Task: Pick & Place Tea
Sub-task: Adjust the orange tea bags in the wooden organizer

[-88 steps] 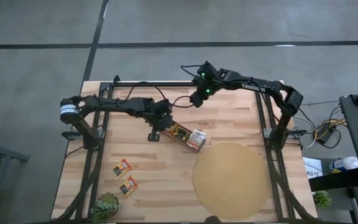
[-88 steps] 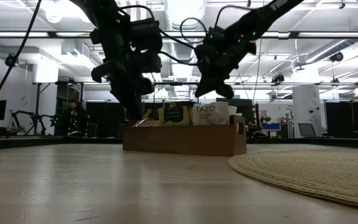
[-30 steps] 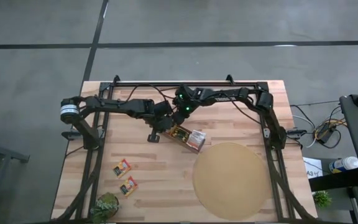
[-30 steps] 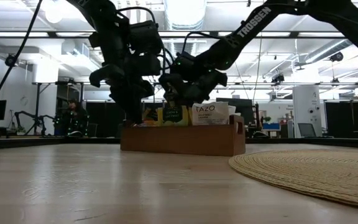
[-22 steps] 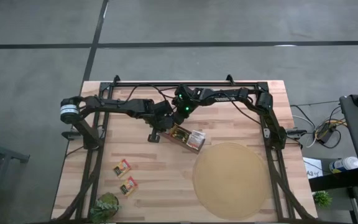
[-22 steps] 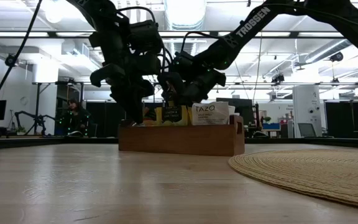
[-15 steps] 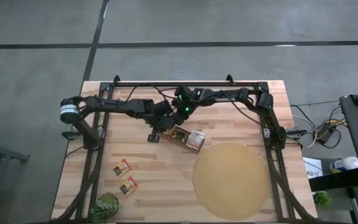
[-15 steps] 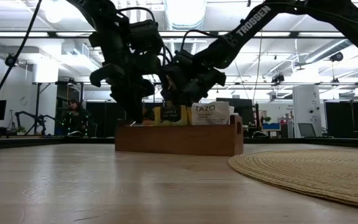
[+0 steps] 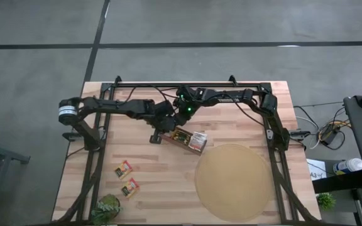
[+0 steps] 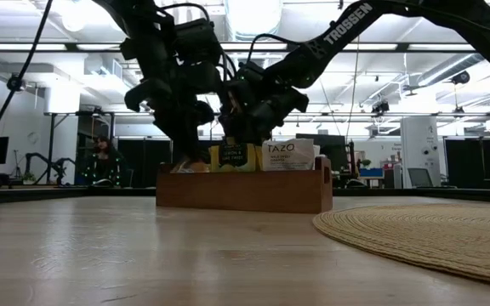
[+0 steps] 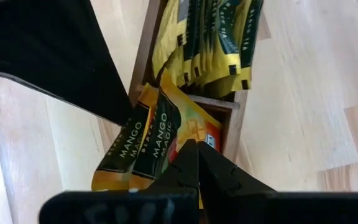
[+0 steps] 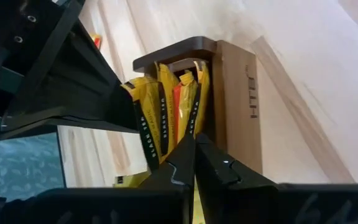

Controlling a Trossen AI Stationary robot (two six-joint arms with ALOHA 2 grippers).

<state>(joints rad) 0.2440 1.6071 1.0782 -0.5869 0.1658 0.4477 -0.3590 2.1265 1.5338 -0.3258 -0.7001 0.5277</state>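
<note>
**Both pincers met over the tea box**

Two loose orange-red sachets [image 9: 124, 168] [image 9: 129, 187] lay flat on the bare wood near the left front corner of my table [image 9: 74, 182], well apart from everything else, with a small potted plant [image 9: 107, 207] just in front of them.

My left gripper [image 9: 158, 134] stood at the left end of the brown wooden box [image 9: 182, 137], its fingers pressed together with nothing between them; past their tips, the wrist view showed orange-and-yellow mango sachets [image 11: 151, 140] standing in the end compartment.

My right gripper [image 9: 180, 120] hung at the box from the far side, just beside the left one, its fingers likewise together and empty, pointing down at the upright yellow sachets [image 12: 166, 102].

Further right in the box stood the white sachets [image 10: 290, 155]. The big round tan mat [image 9: 234, 181] lay beside it, to the right.
</note>
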